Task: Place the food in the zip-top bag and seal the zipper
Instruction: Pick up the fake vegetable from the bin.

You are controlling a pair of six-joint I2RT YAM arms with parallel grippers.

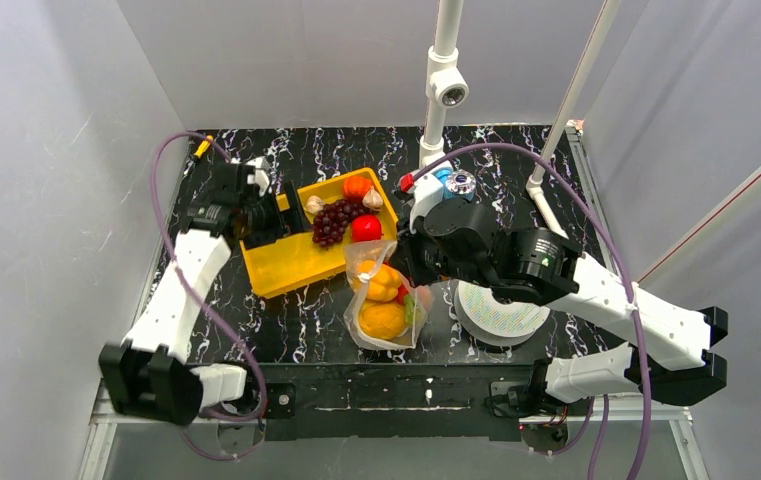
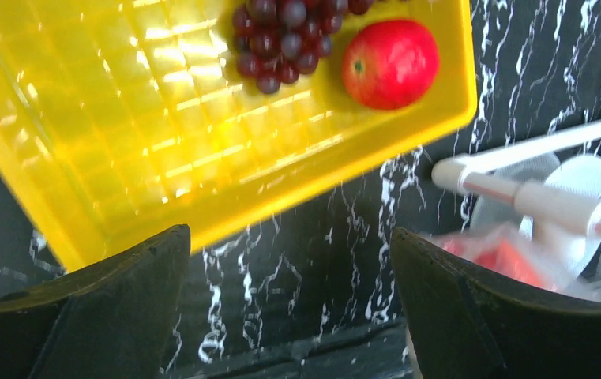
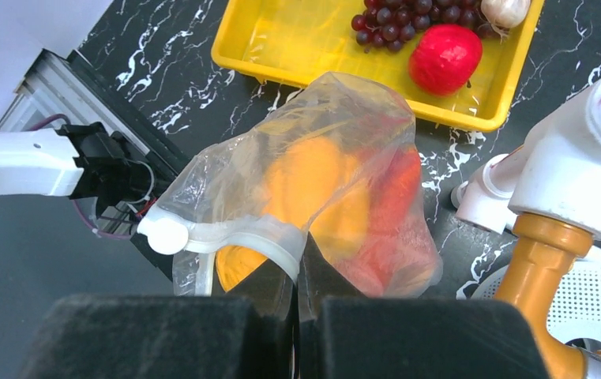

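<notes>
The clear zip-top bag [image 1: 384,297] hangs above the black marble table, holding yellow, orange and red toy food. My right gripper [image 1: 408,262] is shut on the bag's mouth edge. In the right wrist view its fingertips [image 3: 301,264] pinch the zipper strip [image 3: 238,234] beside a white end knob, and the bag [image 3: 336,134] bulges beyond them. My left gripper [image 1: 261,215] is open and empty over the left end of the yellow tray [image 1: 286,265]. Purple grapes [image 1: 333,220], a red apple [image 1: 365,228] and an orange fruit [image 1: 357,186] lie in the tray. The left wrist view shows the grapes [image 2: 281,35], the apple [image 2: 390,63] and my open left gripper [image 2: 289,237].
Two garlic bulbs [image 1: 313,204] sit in the tray. A round white spool disc [image 1: 501,312] lies right of the bag, under my right arm. A white camera pole [image 1: 443,80] stands behind the tray. White walls close in both sides.
</notes>
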